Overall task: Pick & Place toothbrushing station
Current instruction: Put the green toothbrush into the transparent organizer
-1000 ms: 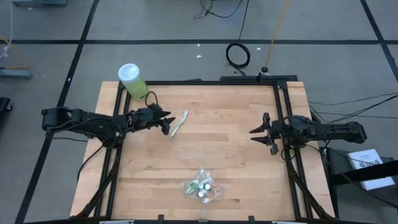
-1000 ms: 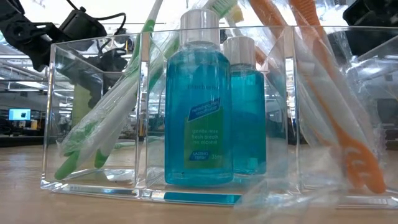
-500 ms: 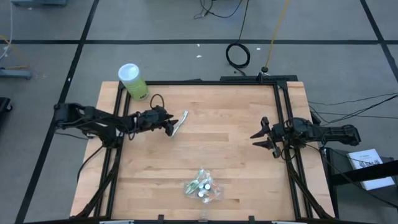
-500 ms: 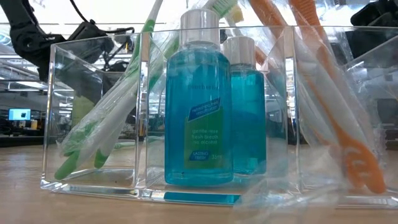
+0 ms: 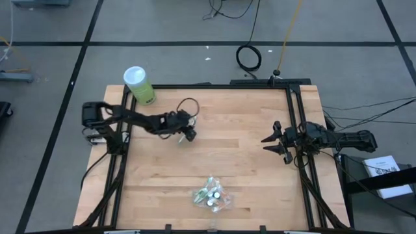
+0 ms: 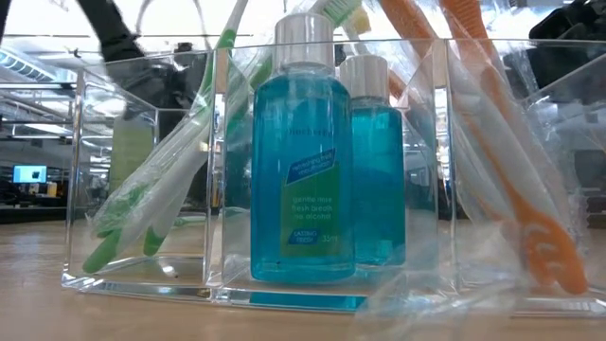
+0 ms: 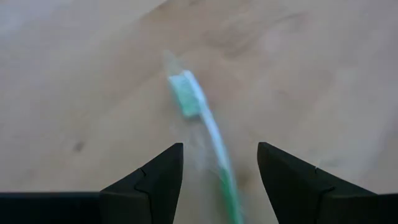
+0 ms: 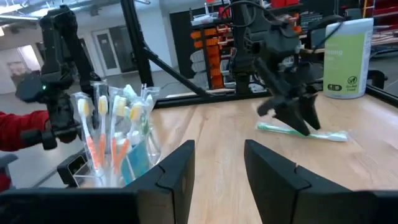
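Observation:
A green-white toothbrush (image 7: pixel 205 124) lies flat on the wooden table (image 5: pixel 247 175), left of centre. My left gripper (image 7: pixel 221 163) slants down over it, open. One finger stands on each side of the brush's handle (image 8: pixel 280 128), and I see no touch. The toothbrushing station (image 5: pixel 211 195) stands near the table's front edge. It is a clear compartment box (image 6: pixel 142 189) holding wrapped green and orange toothbrushes and blue white-capped bottles (image 6: pixel 301 161). My right gripper (image 5: pixel 273 142) waits open at the table's right side.
A light green canister (image 5: pixel 138 84) with a white lid stands at the far left corner. Black frame rails (image 5: pixel 296 123) run along the table's sides. A person's red sleeve (image 8: pixel 12 134) shows beyond the table in the right wrist view.
My left gripper has reached out toward the table's right and gone down onto the toothbrush, tipping its fingers more steeply downward. It now stands over the brush's handle. The toothbrush has stayed where it was.

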